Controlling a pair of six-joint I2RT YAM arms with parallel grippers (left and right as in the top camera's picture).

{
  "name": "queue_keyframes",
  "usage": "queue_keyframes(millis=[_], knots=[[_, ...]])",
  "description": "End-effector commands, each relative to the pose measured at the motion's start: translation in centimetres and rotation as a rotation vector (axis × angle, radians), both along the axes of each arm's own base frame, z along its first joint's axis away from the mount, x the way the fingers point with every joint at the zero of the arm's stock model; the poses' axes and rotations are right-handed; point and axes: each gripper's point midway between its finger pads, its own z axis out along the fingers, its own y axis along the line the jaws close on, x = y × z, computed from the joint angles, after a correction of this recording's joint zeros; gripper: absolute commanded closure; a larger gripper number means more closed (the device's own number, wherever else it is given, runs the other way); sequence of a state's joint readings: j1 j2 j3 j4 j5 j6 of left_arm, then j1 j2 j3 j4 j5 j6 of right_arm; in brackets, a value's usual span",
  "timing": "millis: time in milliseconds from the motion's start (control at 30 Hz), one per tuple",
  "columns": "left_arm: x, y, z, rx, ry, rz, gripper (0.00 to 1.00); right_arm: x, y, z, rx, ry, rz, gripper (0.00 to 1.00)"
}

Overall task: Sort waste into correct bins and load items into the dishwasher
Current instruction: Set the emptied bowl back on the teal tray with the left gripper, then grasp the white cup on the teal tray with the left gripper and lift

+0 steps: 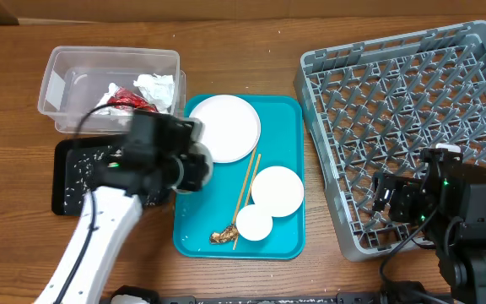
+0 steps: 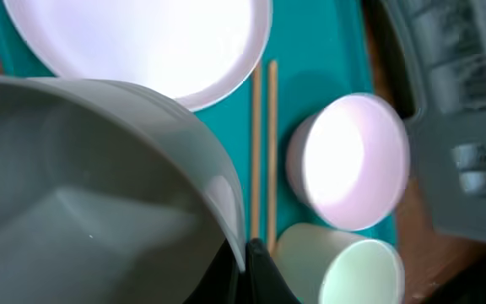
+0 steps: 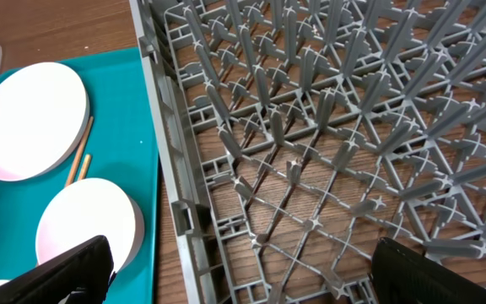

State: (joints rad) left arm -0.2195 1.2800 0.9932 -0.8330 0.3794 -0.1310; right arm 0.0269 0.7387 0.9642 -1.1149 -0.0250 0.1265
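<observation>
Nearest us, our left gripper [image 2: 249, 268] clenches a grey-white bowl [image 2: 99, 203] by its rim. At three o'clock, our right gripper [image 3: 251, 274] hangs released over the dish rack [image 1: 412, 101]. Chopsticks [image 1: 247, 190] lie on the teal tray [image 1: 289, 127]. Farthest, at eleven o'clock, the clear tub [image 1: 66, 63] holds a napkin [image 1: 157, 84] and a red wrapper [image 1: 125, 99].

The left arm [image 1: 99, 241] has a long, rounded white link with a thin black cable [image 1: 81, 253] running along it, joined to a bulky black wrist housing [image 1: 154, 152] that is blurred and carries a small green light. The right arm [image 1: 462, 211] is black throughout, built of boxy and rounded blocks, with green lights on its housings and black cables [image 1: 395, 257] looping off it. The right tool [image 3: 241, 253] has two flat, matte black fingers [image 3: 66, 274] with angled edges. The left arm's two visible fingers are black too.
</observation>
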Motion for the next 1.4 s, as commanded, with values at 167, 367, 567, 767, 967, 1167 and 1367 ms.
queue_keyframes(millis=[167,367,567,767,967,1167,1367], knots=[[-0.5,-3.6,-6.7,0.243,0.116,-0.078,0.96,0.2,0.0,1.3,-0.006,-0.042,0.002,0.00],[-0.8,-4.2,-8.5,0.265,0.155,-0.103,0.93,0.2,0.0,1.3,-0.005,-0.041,0.000,0.00],[-0.6,-4.3,-8.0,0.264,0.155,-0.103,0.53,0.2,0.0,1.3,-0.005,-0.041,0.000,0.00],[-0.2,-4.7,-5.1,0.262,0.158,-0.118,0.43,0.1,0.0,1.3,-0.005,-0.038,0.000,0.00],[-1.0,-5.2,-2.6,0.274,0.167,-0.216,0.44,0.1,-0.1,1.3,-0.005,-0.038,0.000,0.00],[-4.0,-6.8,-2.8,0.235,0.234,-0.338,0.43,0.1,-0.1,1.3,-0.005,-0.038,0.000,0.00],[-6.4,-7.5,-4.4,0.299,0.258,-0.416,0.44,0.1,0.0,1.3,-0.005,-0.038,0.000,0.00]])
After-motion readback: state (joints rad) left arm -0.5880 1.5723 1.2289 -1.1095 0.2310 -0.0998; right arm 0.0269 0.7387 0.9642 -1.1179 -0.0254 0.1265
